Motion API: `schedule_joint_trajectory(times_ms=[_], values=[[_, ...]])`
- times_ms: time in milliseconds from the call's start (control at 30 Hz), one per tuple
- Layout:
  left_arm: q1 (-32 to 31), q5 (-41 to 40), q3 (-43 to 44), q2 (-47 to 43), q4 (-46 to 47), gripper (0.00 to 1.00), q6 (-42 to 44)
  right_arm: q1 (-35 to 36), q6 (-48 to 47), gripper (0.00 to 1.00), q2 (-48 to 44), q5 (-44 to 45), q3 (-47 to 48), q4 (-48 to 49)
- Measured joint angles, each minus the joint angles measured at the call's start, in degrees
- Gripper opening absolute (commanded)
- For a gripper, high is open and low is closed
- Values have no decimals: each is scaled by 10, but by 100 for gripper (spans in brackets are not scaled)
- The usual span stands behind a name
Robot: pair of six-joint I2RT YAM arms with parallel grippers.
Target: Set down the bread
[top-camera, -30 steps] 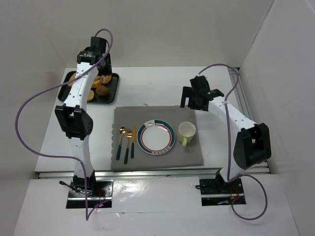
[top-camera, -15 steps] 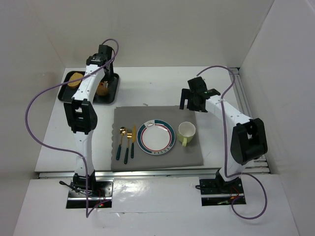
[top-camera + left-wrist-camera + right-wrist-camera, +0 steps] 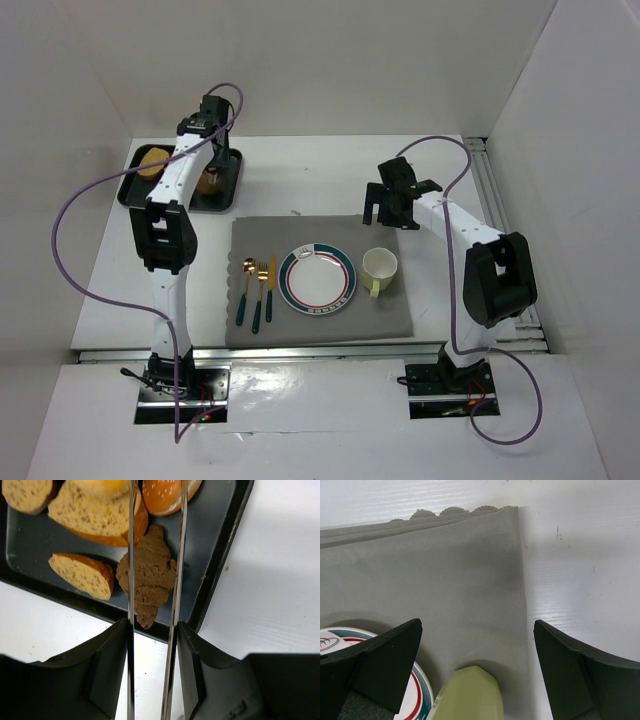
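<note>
Pick step: hovering over tray (image 3: 210, 540) with left claw (image 3: 211, 172) part-open, empty, near bread (image 3: 165, 495). Next: lower, straddle bread, pinch. Holding right claw (image 3: 476, 630) wide.

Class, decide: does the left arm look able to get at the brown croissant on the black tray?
Probably yes: the left gripper is open over the tray, its fingers framing the croissant, nothing on top of it. A bread slice lies close beside.

The white table (image 3: 320, 170) carries a black tray (image 3: 232, 188) at far left. A grey mat (image 3: 400, 310) lies centrally, its far edge seemingly scalloped.
</note>
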Motion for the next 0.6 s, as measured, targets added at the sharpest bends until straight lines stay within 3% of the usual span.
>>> schedule_joint_trajectory(times_ms=[267, 333, 600], values=[[4, 46, 28, 2, -3, 52, 4, 0, 0, 100, 0, -1, 0, 0], [6, 56, 28, 2, -9, 57, 3, 0, 0, 100, 0, -2, 0, 0], [19, 75, 33, 7, -21, 56, 1, 0, 0, 100, 0, -5, 0, 0]])
